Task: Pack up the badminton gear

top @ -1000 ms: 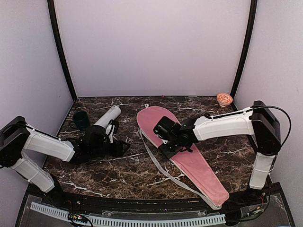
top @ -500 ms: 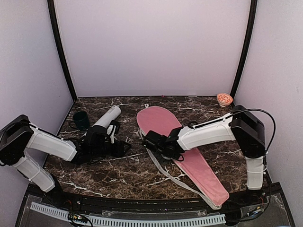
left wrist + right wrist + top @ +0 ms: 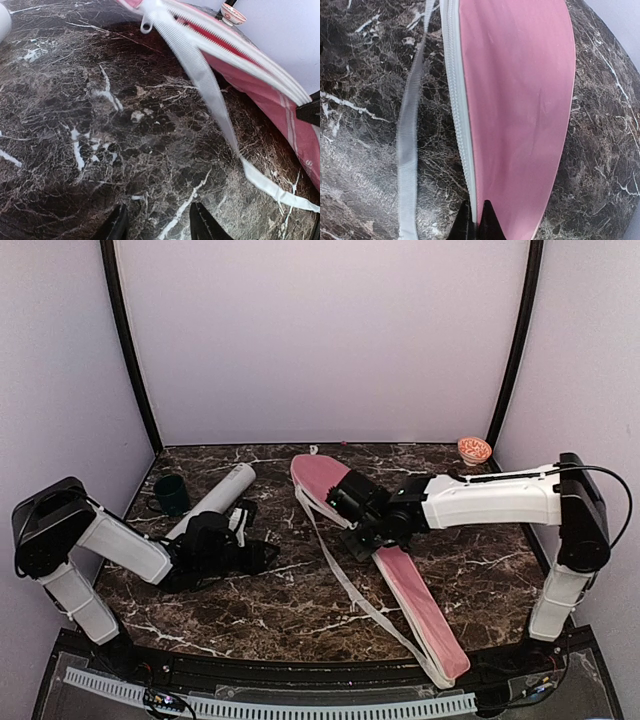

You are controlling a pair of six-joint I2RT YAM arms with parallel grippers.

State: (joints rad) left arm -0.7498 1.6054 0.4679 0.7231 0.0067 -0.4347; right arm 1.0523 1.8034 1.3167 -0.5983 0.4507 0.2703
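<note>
The pink racket-shaped cover [image 3: 405,585] runs diagonally across the table's right half, tipped up on its long edge. My right gripper [image 3: 362,532] is shut on its white zipper edge; in the right wrist view the fingertips [image 3: 487,222] pinch that edge of the cover [image 3: 515,100]. A white strap [image 3: 345,585] trails from the cover over the marble. The pale grey tube [image 3: 215,495] lies at the back left. My left gripper [image 3: 262,555] hovers low over bare marble in front of the tube, open with nothing between its fingers [image 3: 202,226]. Its wrist view shows the cover [image 3: 260,65] ahead.
A dark green cup [image 3: 170,494] stands left of the tube. A small orange-patterned bowl [image 3: 473,449] sits in the back right corner. Lilac walls and black posts enclose the dark marble table [image 3: 270,610].
My right gripper has shut on the cover's zipper edge and raised it, so the cover has tipped from flat onto its side. The left arm barely moved.
</note>
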